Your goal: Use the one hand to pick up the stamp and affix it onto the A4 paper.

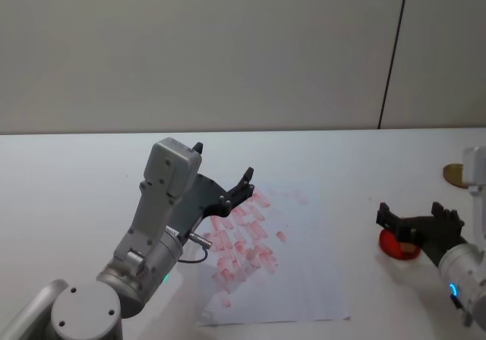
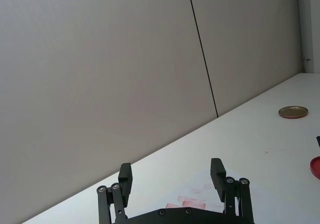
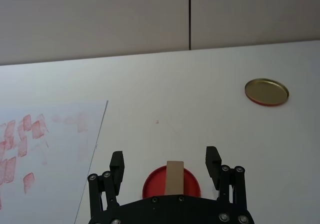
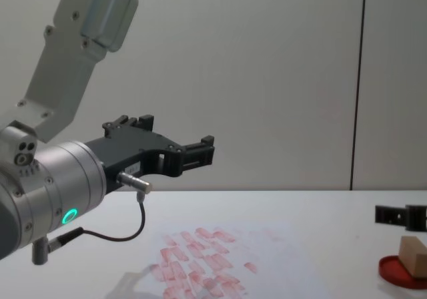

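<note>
Pick not yet done: right hand [image 3: 165, 157] wide open over stamp [image 3: 175, 178] on red ink pad [image 3: 152, 185], right of A4 paper [image 1: 311, 279]; left hand [image 2: 171, 167] open, idle above paper.

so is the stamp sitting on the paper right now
No, the stamp stands on the red ink pad, apart from the A4 paper, with the right gripper open near it.
</note>
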You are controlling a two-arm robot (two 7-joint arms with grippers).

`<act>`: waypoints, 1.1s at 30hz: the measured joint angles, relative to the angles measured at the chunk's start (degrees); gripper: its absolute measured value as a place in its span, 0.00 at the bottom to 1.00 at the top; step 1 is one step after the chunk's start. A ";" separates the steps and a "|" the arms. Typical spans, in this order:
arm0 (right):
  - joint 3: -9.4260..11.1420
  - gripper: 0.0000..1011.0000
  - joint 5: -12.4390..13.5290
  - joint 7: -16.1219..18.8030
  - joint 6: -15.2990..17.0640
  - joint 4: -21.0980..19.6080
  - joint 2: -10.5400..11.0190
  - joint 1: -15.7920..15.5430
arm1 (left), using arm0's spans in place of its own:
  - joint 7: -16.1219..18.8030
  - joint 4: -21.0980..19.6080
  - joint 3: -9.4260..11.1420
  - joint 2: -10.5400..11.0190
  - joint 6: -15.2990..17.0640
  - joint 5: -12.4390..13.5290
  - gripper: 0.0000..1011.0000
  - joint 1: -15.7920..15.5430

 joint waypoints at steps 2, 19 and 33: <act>-0.10 0.99 0.10 -0.54 0.79 0.61 -0.51 0.38 | 0.00 0.00 0.00 0.00 0.00 0.00 0.98 0.00; -0.54 0.71 -0.48 -3.41 4.67 3.55 -2.94 1.98 | 0.00 0.00 0.00 0.00 0.00 0.00 0.98 0.00; -0.30 0.27 -1.54 -6.27 7.57 4.08 -3.91 2.32 | 0.00 0.00 0.00 0.00 0.00 0.00 0.98 0.00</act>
